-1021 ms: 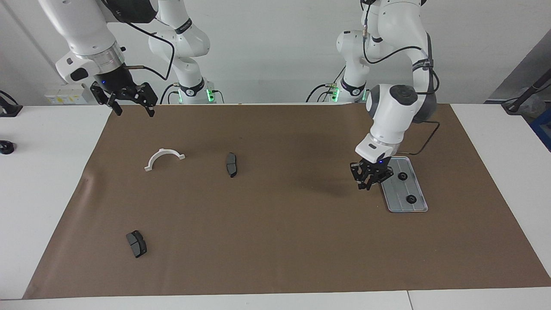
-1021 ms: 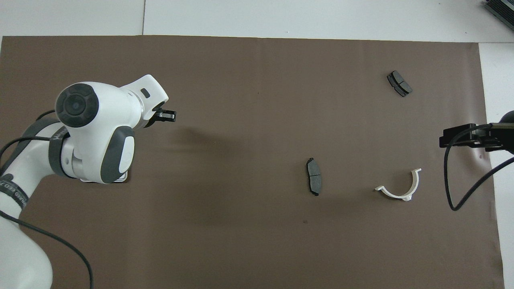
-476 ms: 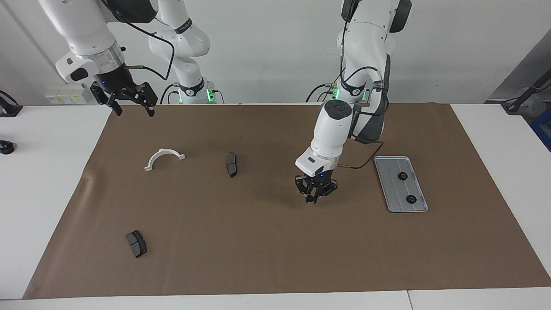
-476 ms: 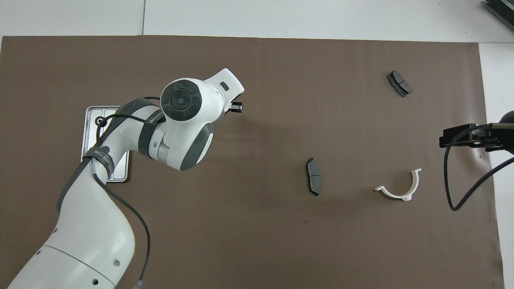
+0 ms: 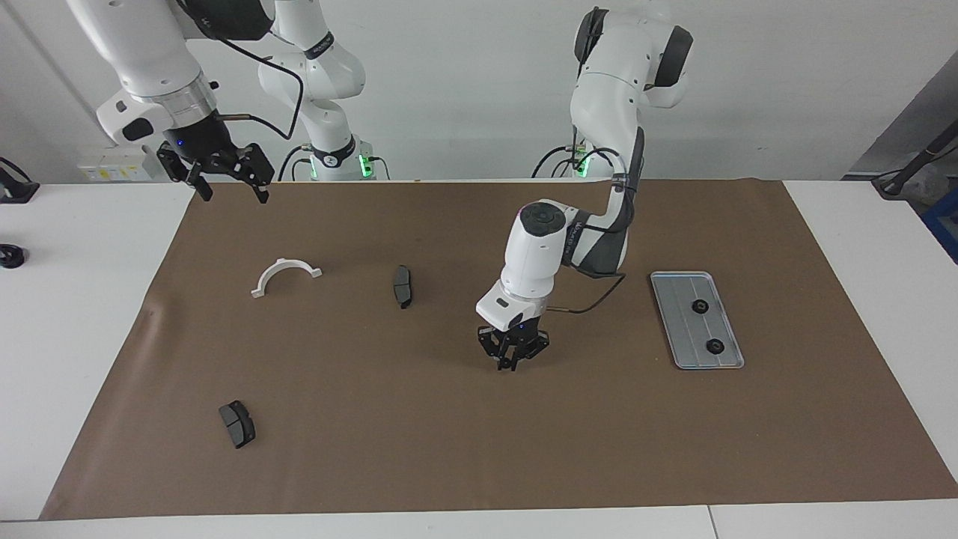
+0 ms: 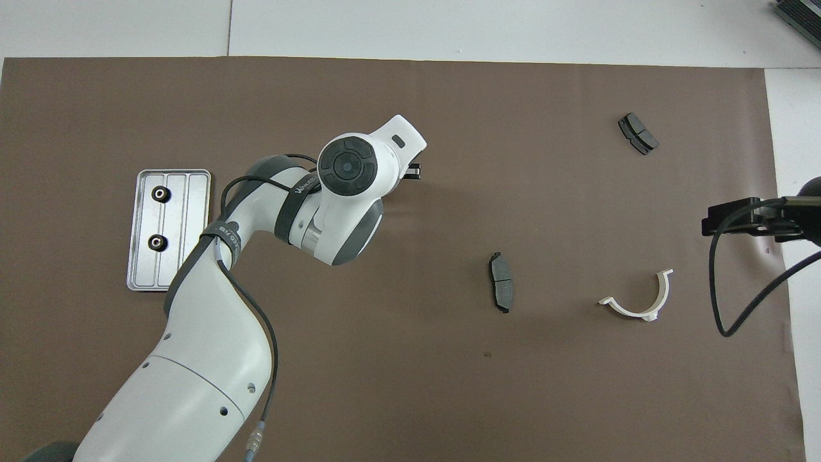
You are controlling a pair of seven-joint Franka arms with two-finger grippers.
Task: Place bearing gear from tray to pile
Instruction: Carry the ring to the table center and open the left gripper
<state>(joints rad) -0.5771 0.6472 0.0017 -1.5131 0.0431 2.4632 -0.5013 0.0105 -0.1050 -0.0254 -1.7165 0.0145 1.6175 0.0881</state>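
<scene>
**Pile lies toward the right arm's end from the left claw**

The left claw hangs low over bare mat, between the tray and the pile. It is closed only partway, tips apart. Whether a gear is pinched between them cannot be made out.

Two gears sit on the tray, which lies toward the left arm's end from this claw and well apart from it.

The pile is spread out the other way. The closest piece to the claw is a dark pad, whose long axis runs toward and away from the robots. The white bracket lies past it toward the right arm's end, arch up in the facing view. A second pad lies well apart from both.

The coming move most likely sets any gear it holds down right here on the bare mat, before the claw draws back toward the tray.

The right claw waits with its jaws spread, raised over the mat's corner near the bracket. The left claw is much the closer to the first pad.
</scene>
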